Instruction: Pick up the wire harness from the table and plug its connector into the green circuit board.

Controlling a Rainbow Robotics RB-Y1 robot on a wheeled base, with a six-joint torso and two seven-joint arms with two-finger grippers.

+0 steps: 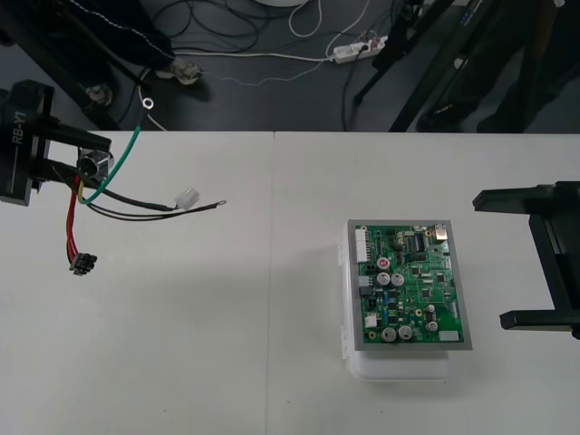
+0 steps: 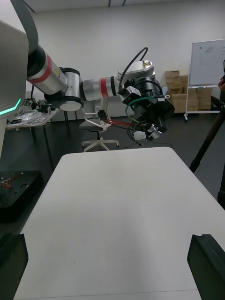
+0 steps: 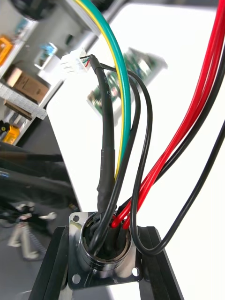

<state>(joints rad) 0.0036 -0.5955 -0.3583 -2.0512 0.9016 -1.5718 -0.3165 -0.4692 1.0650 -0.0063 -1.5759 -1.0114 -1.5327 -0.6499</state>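
Left pincer (image 1: pixel 86 156) clenched on the socket (image 3: pixel 103 253) of the wire harness (image 1: pixel 118 195), held above the bench (image 1: pixel 227 344).
Black plug (image 1: pixel 83 264) hangs free near it; green circuit board (image 1: pixel 408 281) well apart, beside the released right pincer (image 1: pixel 489 259).

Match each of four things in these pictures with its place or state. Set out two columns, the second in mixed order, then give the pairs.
Column one:
1. left gripper
2. right gripper
3. black plug
4. green circuit board

Column two:
A. on a white base, right of the table's middle
B. open, at the table's right side, holding nothing
C. shut on the wire harness at its round metal socket
D. at the end of the red wires, far from the board

Pairs: 1-C, 2-B, 3-D, 4-A.
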